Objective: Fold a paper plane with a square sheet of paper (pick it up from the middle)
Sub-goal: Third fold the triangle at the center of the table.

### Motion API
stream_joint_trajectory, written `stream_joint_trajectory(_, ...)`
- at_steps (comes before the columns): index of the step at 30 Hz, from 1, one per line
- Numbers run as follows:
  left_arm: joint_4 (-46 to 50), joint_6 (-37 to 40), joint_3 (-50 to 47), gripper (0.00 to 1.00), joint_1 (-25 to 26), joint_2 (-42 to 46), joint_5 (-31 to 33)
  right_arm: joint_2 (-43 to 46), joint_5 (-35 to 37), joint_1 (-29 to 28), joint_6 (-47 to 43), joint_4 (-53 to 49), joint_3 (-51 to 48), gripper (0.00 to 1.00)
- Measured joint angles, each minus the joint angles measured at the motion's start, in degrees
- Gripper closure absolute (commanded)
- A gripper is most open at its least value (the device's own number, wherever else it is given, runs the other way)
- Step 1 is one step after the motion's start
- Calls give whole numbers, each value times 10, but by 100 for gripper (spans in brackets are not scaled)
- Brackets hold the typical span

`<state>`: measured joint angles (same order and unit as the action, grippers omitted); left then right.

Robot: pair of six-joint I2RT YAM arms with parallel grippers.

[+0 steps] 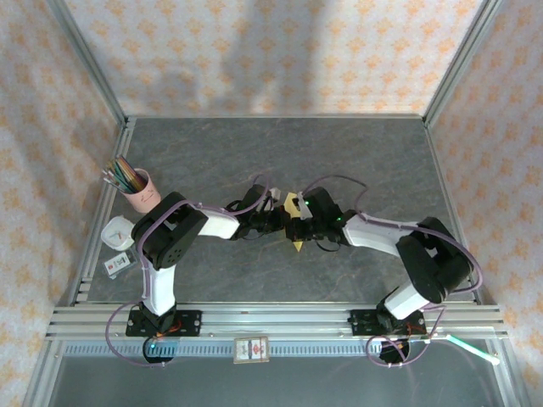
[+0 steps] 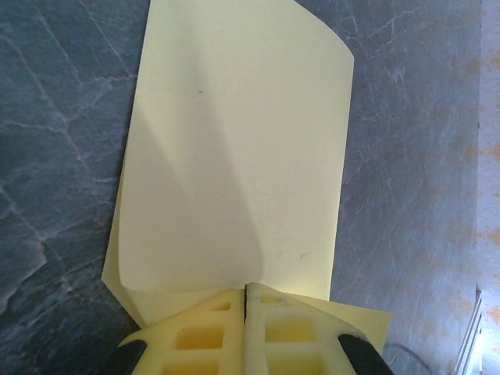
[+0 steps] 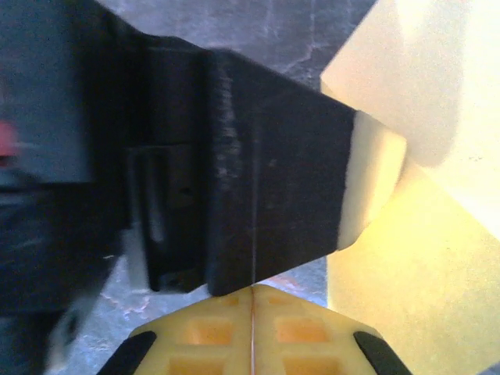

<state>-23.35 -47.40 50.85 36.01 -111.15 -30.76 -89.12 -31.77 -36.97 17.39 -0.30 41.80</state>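
Holding the sheet of paper (image 2: 234, 156) at the middle of the bench (image 1: 254, 144), my left gripper (image 2: 246, 291) has its jaws clenched on the near edge of a folded, bowed flap. The right gripper (image 3: 252, 291) sits just beside it, jaws pressed together; whether paper lies between them I cannot tell. I judge the paper light, limp and quick to crumple or slip, so I would pinch it on a crease near its middle. By the bench's left edge a pink cup (image 1: 146, 195) holds coloured pencils (image 1: 123, 172).
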Motion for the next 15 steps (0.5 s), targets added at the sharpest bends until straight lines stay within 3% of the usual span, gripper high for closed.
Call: stream_joint_trajectory(15, 17, 13, 8, 97, 0, 0, 0, -51, 22, 0, 0, 4, -1, 95)
